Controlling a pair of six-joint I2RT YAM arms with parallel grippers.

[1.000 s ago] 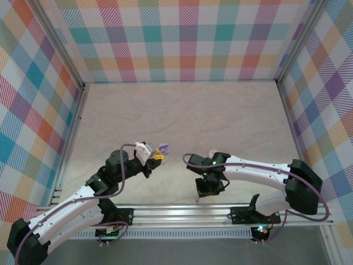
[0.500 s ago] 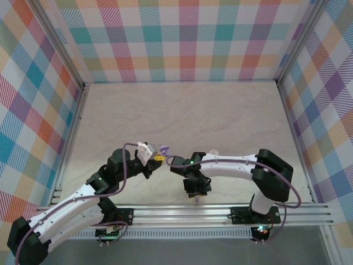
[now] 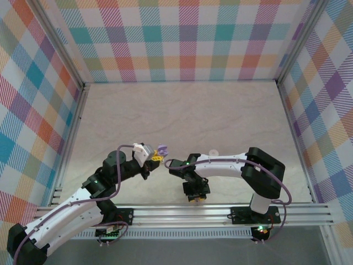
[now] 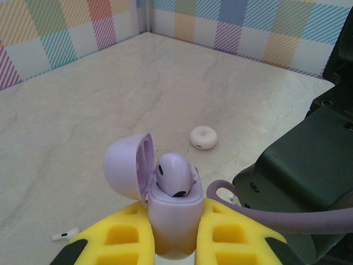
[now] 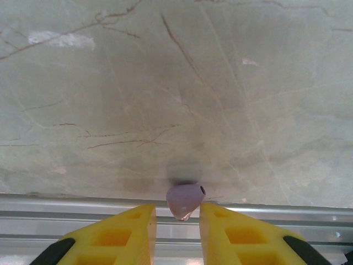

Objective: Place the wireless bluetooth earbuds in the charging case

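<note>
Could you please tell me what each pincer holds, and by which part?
Left pincer: open purple charging case, by its lower body; right pincer: nothing yet, open around a purple earbud.

The purple case (image 4: 174, 223) ends just above the bottom edge of the left wrist view. Its base sits between the yellow fingers (image 4: 118, 237) of the left gripper (image 4: 172, 234), and the stem of the purple earbud (image 4: 175, 175) seated in it is buried inside. A white earbud (image 4: 66, 234) beside one finger is too small and blurred for detail. Another white earbud (image 4: 226, 194) is partly covered by the cable (image 4: 265, 212). The right gripper (image 5: 177, 210) has its fingers cut off below, but the tip of a second purple earbud (image 5: 186, 200) is in view.
</note>
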